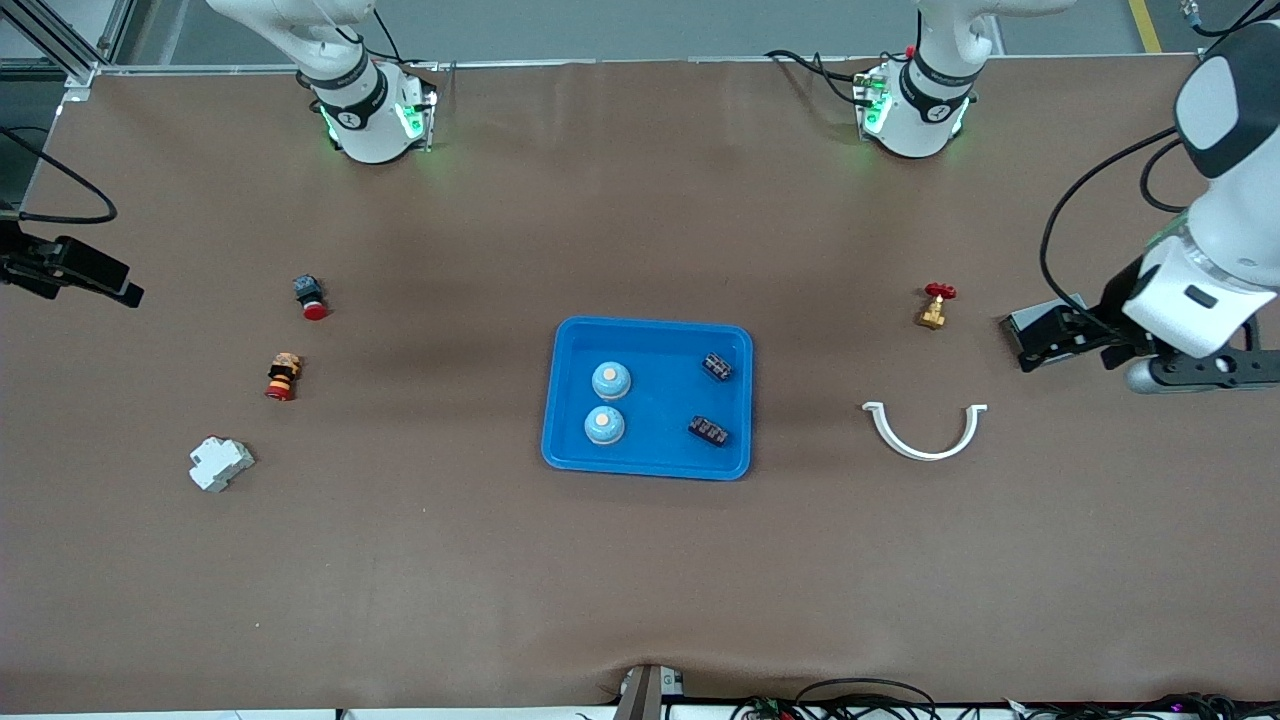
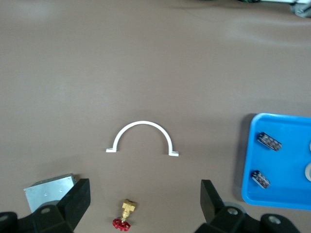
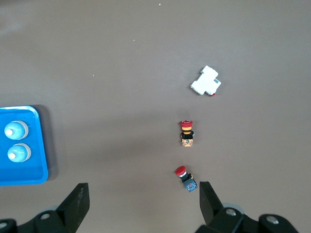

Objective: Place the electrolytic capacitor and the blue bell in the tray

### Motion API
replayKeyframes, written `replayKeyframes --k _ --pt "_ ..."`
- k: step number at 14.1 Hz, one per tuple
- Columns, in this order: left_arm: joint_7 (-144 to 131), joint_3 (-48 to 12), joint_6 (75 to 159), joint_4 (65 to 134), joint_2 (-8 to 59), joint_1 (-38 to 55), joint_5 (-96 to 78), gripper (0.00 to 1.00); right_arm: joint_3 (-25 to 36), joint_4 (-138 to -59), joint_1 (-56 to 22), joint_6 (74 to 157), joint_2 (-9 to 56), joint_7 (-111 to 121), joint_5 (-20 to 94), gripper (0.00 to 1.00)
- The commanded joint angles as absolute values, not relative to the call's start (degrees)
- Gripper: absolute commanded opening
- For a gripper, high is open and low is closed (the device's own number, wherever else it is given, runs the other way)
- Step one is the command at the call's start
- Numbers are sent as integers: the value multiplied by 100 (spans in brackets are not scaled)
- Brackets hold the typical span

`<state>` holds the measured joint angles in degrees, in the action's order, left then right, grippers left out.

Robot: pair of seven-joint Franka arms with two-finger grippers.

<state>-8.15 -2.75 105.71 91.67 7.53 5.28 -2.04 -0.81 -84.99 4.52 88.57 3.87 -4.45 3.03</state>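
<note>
The blue tray (image 1: 650, 326) lies mid-table. In it sit two blue bells (image 1: 611, 379) (image 1: 604, 425) toward the right arm's end and two dark electrolytic capacitors (image 1: 716, 366) (image 1: 708, 431) toward the left arm's end. My left gripper (image 1: 1045, 345) (image 2: 146, 204) hangs open and empty above the table at the left arm's end, over a small brass valve; its view shows the tray (image 2: 286, 165) and both capacitors (image 2: 269, 141) (image 2: 261, 178). My right gripper (image 1: 100, 280) (image 3: 144, 204) hangs open and empty at the right arm's end; its view shows both bells (image 3: 15, 130) (image 3: 18, 153).
A red-handled brass valve (image 1: 935, 305), a white half-ring clamp (image 1: 925, 432) and a grey metal box (image 2: 48, 190) lie toward the left arm's end. Two red push buttons (image 1: 310, 297) (image 1: 283, 377) and a white breaker (image 1: 220, 463) lie toward the right arm's end.
</note>
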Motion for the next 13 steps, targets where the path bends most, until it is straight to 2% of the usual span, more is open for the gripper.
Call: replayKeyframes --k 1,8,13 --pt "-765 -587 10468 9114 721 353 -211 100 -114 -8842 475 8974 88 -527 396 100" --pt "-791 -659 10082 9184 431 238 -211 100 -289 -8824 457 8956 105 -439 -60 100" --pt "-791 -659 10177 9552 177 237 -80 100 -343 -8824 466 8956 105 -457 -88 100"
